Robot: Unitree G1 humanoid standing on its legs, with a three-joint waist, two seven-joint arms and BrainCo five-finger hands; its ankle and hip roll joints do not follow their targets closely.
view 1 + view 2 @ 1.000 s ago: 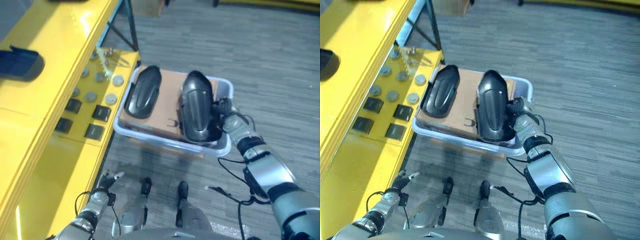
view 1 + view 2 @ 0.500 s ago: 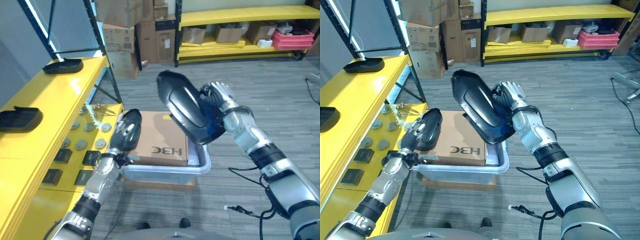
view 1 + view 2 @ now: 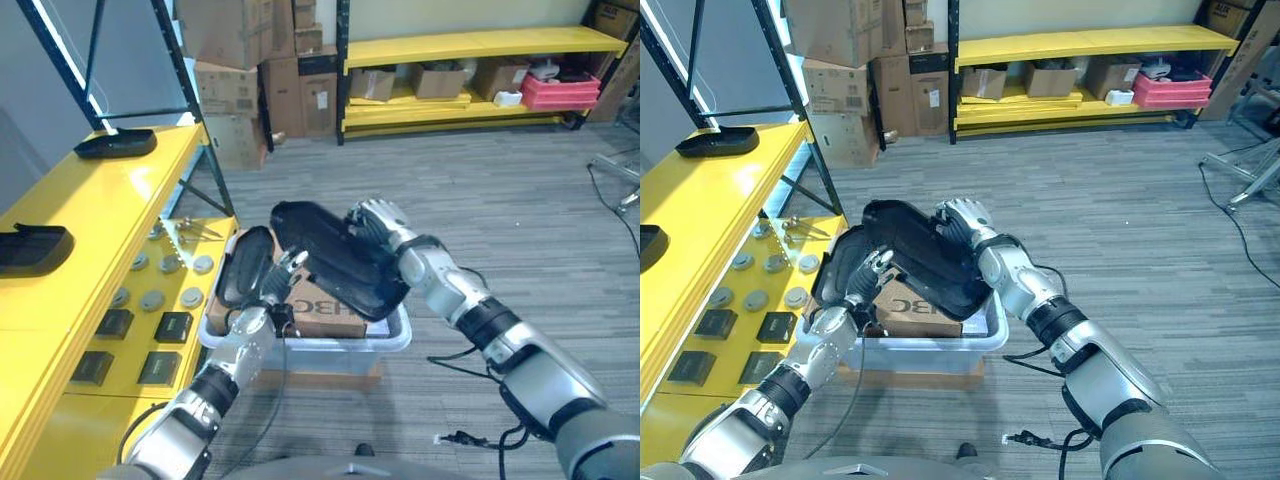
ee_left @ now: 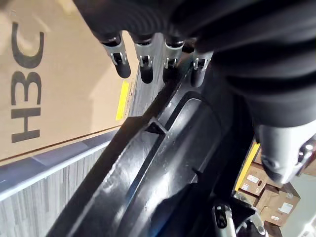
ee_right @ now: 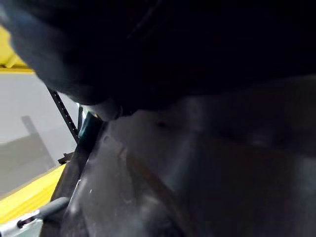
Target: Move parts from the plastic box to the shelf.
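Over on the left runs the yellow shelf (image 3: 120,215), with a black part (image 3: 116,144) at its far end and another black part (image 3: 32,248) nearer, and small discs and dark square pieces (image 3: 174,326) laid out on the lower level. Next comes the left robot hand (image 3: 272,300), reaching up by the near rim of the clear plastic box (image 3: 392,338), fingers (image 4: 143,61) fairly straight and pointing along the underside of the raised part, gripping nothing. Inside the box lies a brown cardboard carton (image 3: 915,310), and a second black part (image 3: 245,266) rests on it at the shelf side. Above the box, the big black part (image 3: 340,260) is held up in the air, tilted, clear of the carton. Right of it, the right robot hand (image 3: 378,220) is wrapped round that part's far edge, fingers curled over it. Further back stand stacked cardboard boxes (image 3: 232,60) and another yellow rack (image 3: 470,45).
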